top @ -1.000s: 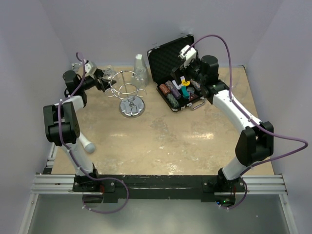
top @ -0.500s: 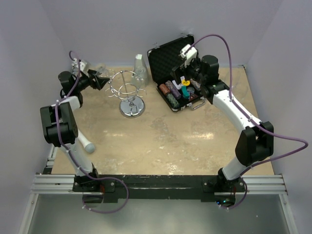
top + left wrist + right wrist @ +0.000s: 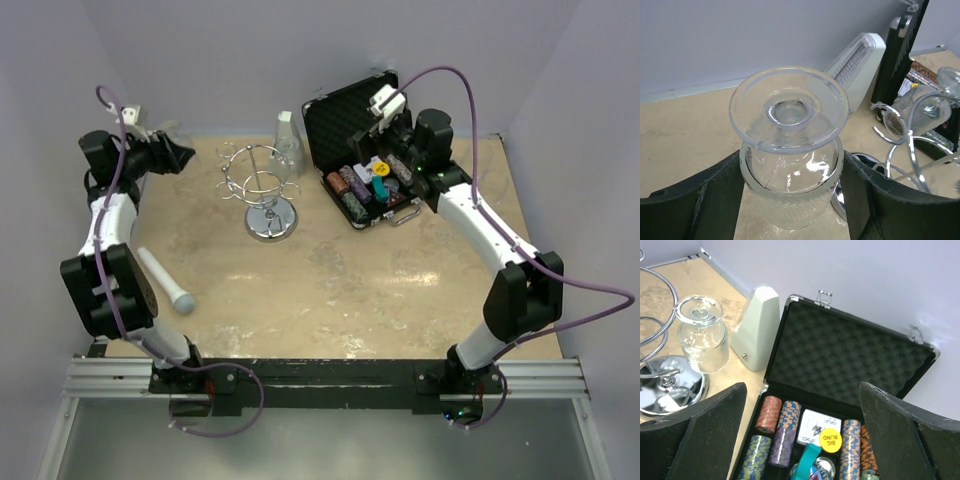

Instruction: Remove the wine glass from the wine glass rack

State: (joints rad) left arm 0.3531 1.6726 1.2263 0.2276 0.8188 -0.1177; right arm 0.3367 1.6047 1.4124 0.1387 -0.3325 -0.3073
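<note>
The left arm rises from its base and bends at the elbow. Its end effector (image 3: pixel 172 155) is clamped on an upturned wine glass (image 3: pixel 788 112) held between both fingers (image 3: pixel 700 200). The right arm stretches forward, and its end effector (image 3: pixel 800 435) points nearly level with its fingers (image 3: pixel 695 430) spread wide, holding nothing.
</note>
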